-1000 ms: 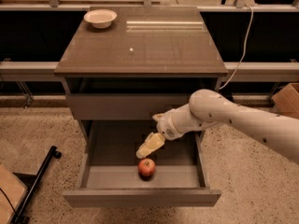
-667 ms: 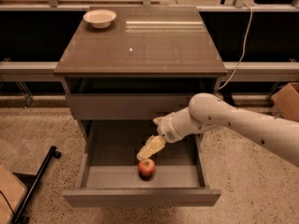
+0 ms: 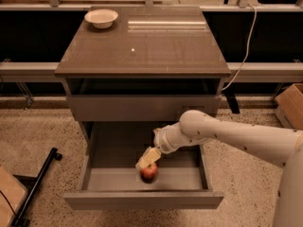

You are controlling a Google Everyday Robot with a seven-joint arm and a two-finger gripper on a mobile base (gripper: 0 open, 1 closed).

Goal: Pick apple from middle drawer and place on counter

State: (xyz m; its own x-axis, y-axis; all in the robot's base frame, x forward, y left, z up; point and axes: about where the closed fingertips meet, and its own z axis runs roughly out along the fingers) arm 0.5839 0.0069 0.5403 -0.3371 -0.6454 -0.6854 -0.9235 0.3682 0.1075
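A: Reaching down into the middle drawer (image 3: 142,200), pulled fully out, presumably to give access from above. Holding the gripper (image 3: 148,158) just over the apple (image 3: 149,172), tilted down toward it, perhaps touching its top.

B: Pinching, or spread?

A: Spread, close against the fruit. No sign of lifting, though: lying on the drawer floor, near the front wall, about mid-width.

B: Why come in at such a slant?

A: Likely to slip beneath the shut drawer panel (image 3: 142,109) above, entering from the right side with the arm (image 3: 227,134) bent low.

B: And up on the table (image 3: 142,51)?

A: Meaning the glossy top slab of the cabinet. Carrying a white bowl (image 3: 101,18), pushed off to the far left corner, so leaving broad bare surface for setting the fruit down later.

B: Counting up, then?

A: One apple, one bowl, one gripper, one arm. Two drawers showing: upper shut, lower open.
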